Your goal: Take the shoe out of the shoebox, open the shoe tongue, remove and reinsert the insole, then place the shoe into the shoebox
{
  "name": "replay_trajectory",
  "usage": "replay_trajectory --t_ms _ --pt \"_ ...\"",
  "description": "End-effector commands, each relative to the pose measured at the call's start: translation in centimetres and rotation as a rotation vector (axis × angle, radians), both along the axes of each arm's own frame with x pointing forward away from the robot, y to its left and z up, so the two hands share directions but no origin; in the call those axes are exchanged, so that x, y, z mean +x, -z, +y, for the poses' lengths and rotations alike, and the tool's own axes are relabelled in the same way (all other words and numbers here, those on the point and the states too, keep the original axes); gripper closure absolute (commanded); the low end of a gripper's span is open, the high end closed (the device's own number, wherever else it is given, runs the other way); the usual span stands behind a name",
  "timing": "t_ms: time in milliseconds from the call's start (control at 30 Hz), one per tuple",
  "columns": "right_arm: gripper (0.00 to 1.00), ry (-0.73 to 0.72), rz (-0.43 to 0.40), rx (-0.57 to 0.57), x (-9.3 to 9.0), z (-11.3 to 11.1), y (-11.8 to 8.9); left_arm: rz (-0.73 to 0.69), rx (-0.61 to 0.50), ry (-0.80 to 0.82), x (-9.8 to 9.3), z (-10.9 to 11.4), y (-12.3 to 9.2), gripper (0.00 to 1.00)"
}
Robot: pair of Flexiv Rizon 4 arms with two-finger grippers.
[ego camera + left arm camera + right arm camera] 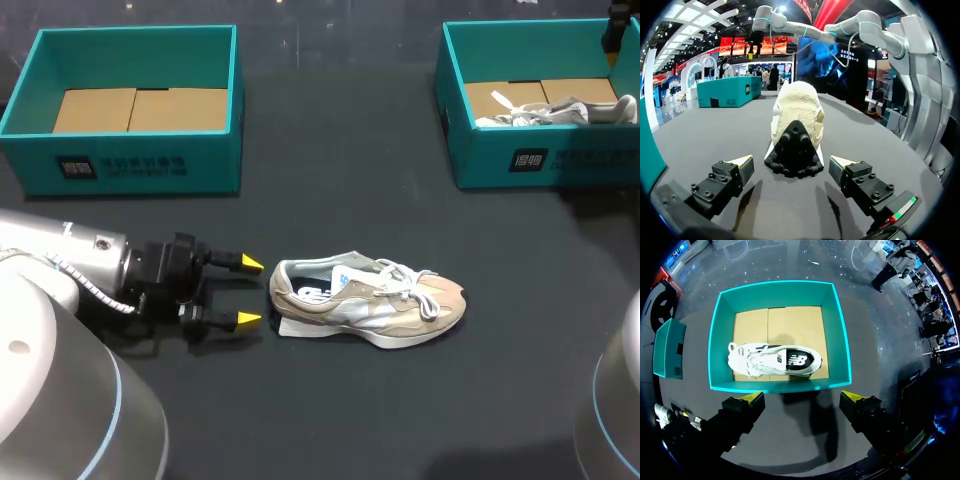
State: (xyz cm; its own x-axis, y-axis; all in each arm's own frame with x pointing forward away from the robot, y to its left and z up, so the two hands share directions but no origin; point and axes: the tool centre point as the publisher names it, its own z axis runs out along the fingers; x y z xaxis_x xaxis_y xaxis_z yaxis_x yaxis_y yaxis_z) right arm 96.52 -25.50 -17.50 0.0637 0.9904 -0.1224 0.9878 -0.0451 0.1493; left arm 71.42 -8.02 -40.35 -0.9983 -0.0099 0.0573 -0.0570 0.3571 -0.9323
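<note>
Dark counter (330,410) stretches under both arms. Low over it lies the left end effector (249,292), its yellow-tipped fingers spread wide and gripping nothing, the tips just short of the heel of the shoe (370,300). From the left wrist view, the heel sits straight ahead between the two fingers, touching neither. The beige and white shoe stands on its sole near the counter's middle, toe pointing away from that arm. The right end effector (802,401) is likewise released, hanging high above the right shoebox (840,340), where a second shoe (772,359) stands on its sole. At the far left corner, the teal left shoebox (130,160) shows its cardboard floor.
</note>
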Motion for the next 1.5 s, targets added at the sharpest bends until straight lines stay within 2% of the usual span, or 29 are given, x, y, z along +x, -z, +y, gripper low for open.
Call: replay_trajectory --t_ms 33,767,1267,1500 --pt "0.00 0.001 -0.001 0.000 -0.1 0.0 0.0 -0.002 -0.006 0.009 -0.2 -0.7 0.1 0.00" --pt "0.00 0.001 -0.001 0.000 -0.1 0.0 0.0 0.000 -0.025 0.017 -1.0 -5.2 0.5 0.00" --pt "0.00 0.001 -0.001 0.000 -0.1 0.0 0.0 0.009 -0.034 0.012 -0.2 -5.5 1.0 0.00" --pt "0.00 0.001 -0.001 0.000 -0.1 0.0 0.0 0.012 -0.041 0.028 -0.5 -5.8 0.9 0.00"
